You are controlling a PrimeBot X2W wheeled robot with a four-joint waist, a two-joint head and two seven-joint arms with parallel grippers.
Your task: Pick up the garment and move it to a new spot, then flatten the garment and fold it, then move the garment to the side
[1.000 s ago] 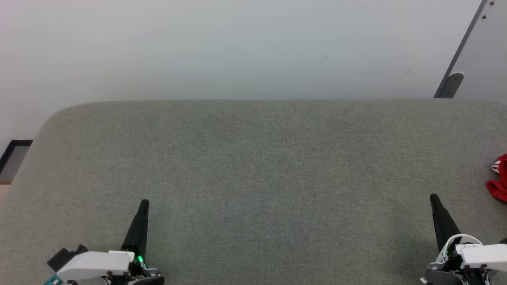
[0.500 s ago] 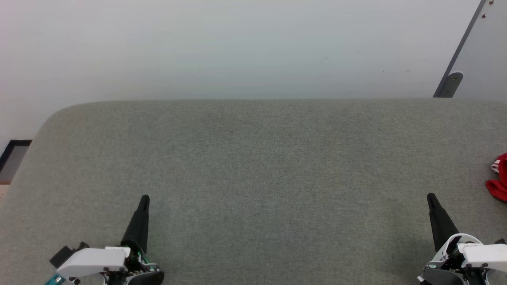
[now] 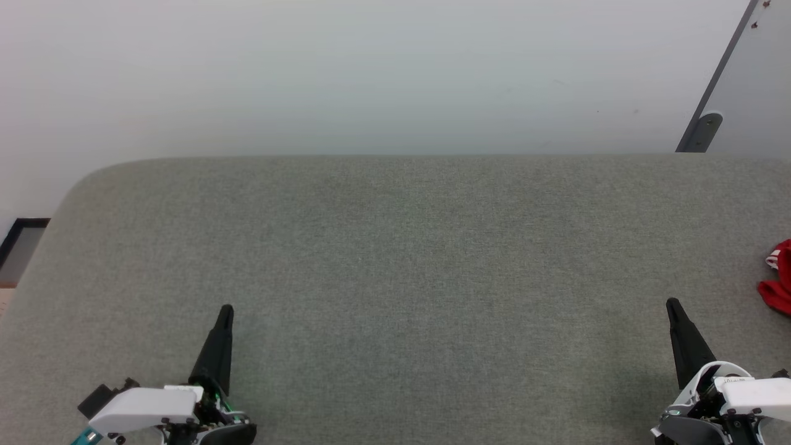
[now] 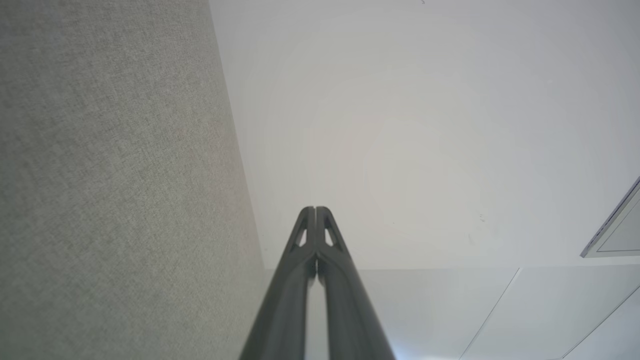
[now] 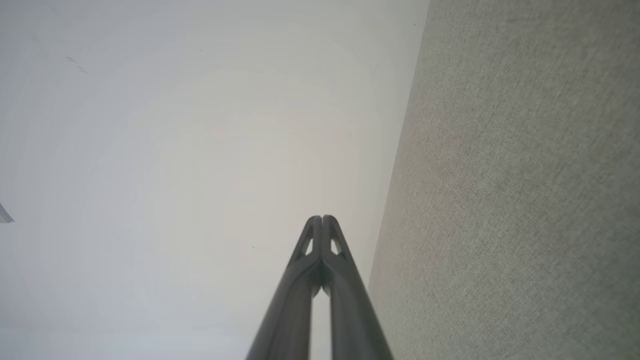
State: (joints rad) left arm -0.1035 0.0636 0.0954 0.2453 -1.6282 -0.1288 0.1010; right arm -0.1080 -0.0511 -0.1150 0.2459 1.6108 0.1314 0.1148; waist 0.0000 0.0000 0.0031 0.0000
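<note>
Left gripper, right gripper hovering closed, empty, over grey tabletop; red garment lying crumpled near right gripper, cropped.

The garment, head view: a small heap of red cloth at the far right edge of the picture, which cuts it off so that only its left part shows. The fabric is bunched rather than spread flat, with soft rounded folds, and a lower lobe juts to the left. At the heap's upper left is a small patch of white with red stripes. The heap rests on the grey-green woven surface of the bench, toward its right side, roughly midway between the far edge and the near one.
</note>
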